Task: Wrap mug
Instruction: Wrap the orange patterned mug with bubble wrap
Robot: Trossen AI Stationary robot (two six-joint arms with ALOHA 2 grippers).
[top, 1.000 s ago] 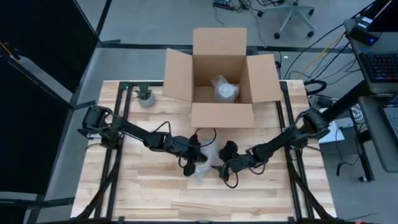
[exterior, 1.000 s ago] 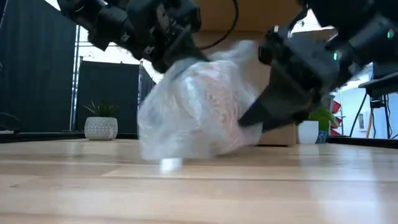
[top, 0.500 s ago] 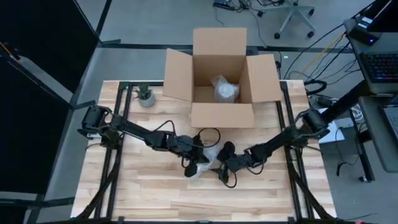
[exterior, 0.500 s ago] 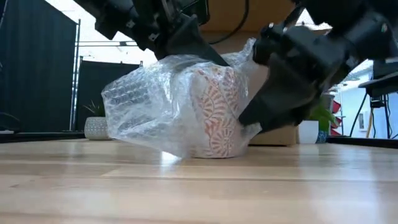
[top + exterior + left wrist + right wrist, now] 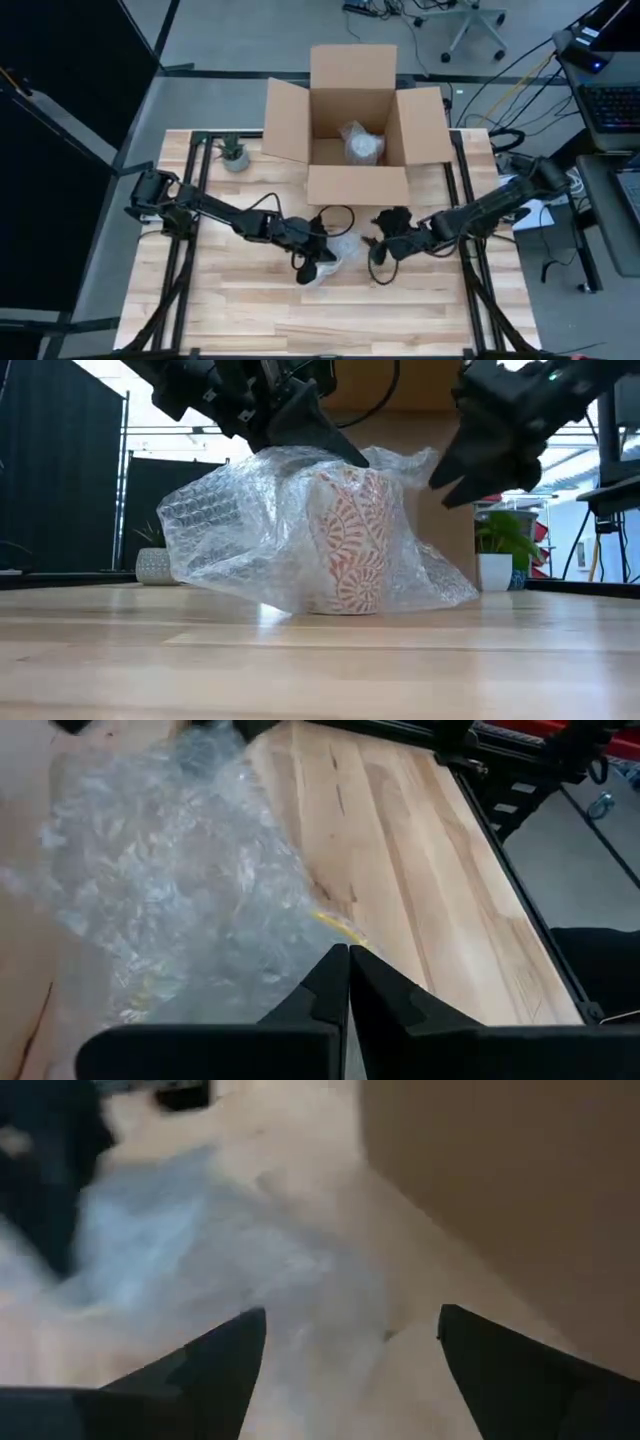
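Your left gripper [image 5: 348, 982] has its fingers [image 5: 322, 985] pressed together, pinching a fold of the clear bubble wrap sheet [image 5: 250, 535] at the top of the bundle. In the low view that gripper [image 5: 320, 432] comes down on the wrap from above, with its tip in the plastic over the mug.

Your right gripper [image 5: 350, 1345] has its fingers [image 5: 225, 1355] spread wide apart and holds nothing. In the low view it [image 5: 462, 465] hangs in the air just right of the bundle, clear of the wrap. From above, it [image 5: 383, 243] sits a little right of the bundle, near the front wall of the box.

The white mug with a red swirl pattern [image 5: 348, 540] stands upright on the light wooden desk [image 5: 250, 310], near the middle, with the bubble wrap draped loosely over and around it. The wrap bulges out to the left of the mug and trails onto the desk on the right.

Behind the mug, at the far edge of the desk, you have an open brown cardboard box [image 5: 355, 120] with a bubble-wrapped item [image 5: 360, 145] already inside. A small potted plant in a pale pot [image 5: 234, 155] stands at the far left of the desk.
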